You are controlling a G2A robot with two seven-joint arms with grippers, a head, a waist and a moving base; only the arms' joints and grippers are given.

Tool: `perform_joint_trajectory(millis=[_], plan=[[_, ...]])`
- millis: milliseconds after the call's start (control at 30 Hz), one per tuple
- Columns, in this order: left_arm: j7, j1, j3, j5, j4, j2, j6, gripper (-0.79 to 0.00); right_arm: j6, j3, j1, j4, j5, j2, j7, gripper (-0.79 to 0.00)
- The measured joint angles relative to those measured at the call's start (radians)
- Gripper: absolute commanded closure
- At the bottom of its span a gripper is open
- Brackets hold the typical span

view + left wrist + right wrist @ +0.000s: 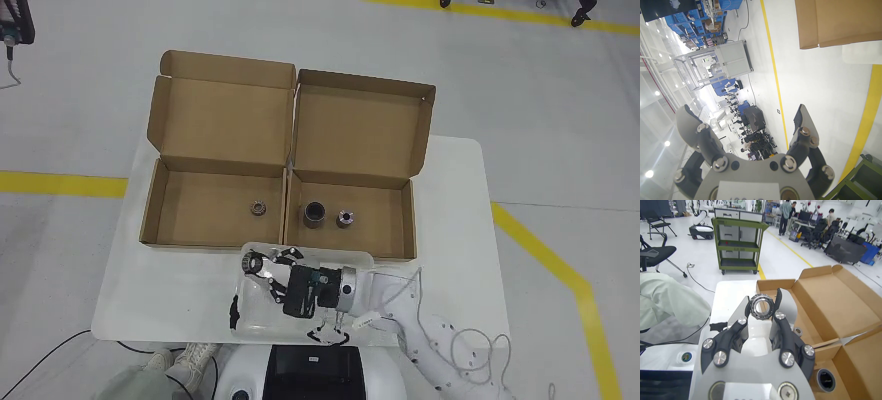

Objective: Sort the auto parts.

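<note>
**Item 1: right gripper [762,306].** Black fingers [779,298] are clamped on a silver steel tapered roller bearing [762,308], a ring with its rollers showing. The hold is at the fingertips only, across the outer rim.

**Location.** The roller bearing hangs over the shallow white plastic tray [262,318], at the tray corner that faces the boxes and clear of the tray floor.

**Item 2: near cardboard box [200,215].** Brown and open, with its lid folded back away from the tray, it stands just beyond the tray's far edge, on the bearing's side. It holds one small silver ring part [258,208].

**Item 3: second cardboard box [385,215].** This box is the same make and sits flush beside the first, also just beyond the tray. It holds a dark short cylinder sleeve [315,212] and, just beside that, a small toothed metal piece [346,217].

**Item 4: left gripper [743,113].** Its grey fingers [800,119] are apart and empty, held well away from the tray and pointing out over the floor.

**Item 5: white desk [450,200].** It carries the tray and both boxes.

**Hazards (judgement).**
- The smooth, round rim is held at the tips only, so the bearing may swivel or slip out on a quick swing and drop back into the tray.
- A low carry could catch a box's front wall and shove the box.
- Releasing from too high could let the ring roll or knock the parts already sorted.
- The small ring part looks like the closest match, so releasing over the second box would be a mis-sort.
</note>
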Motion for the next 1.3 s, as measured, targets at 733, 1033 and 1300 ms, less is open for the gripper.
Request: perform_joint_trajectory(millis=[733,1033,1300], plan=[[0.0,0.0,0.0,0.0,0.0,0.0,0.0,-0.785,0.06,0.001,0.243,-0.072,0.12,-0.038,-0.097,0.0],[0.0,0.0,0.0,0.0,0.0,0.0,0.0,-0.785,0.068,0.009,0.298,-0.057,0.152,-0.048,-0.124,0.0],[0.0,0.0,0.0,0.0,0.0,0.0,0.0,-0.785,0.026,-0.011,0.286,-0.032,0.127,-0.046,-0.112,0.0]])
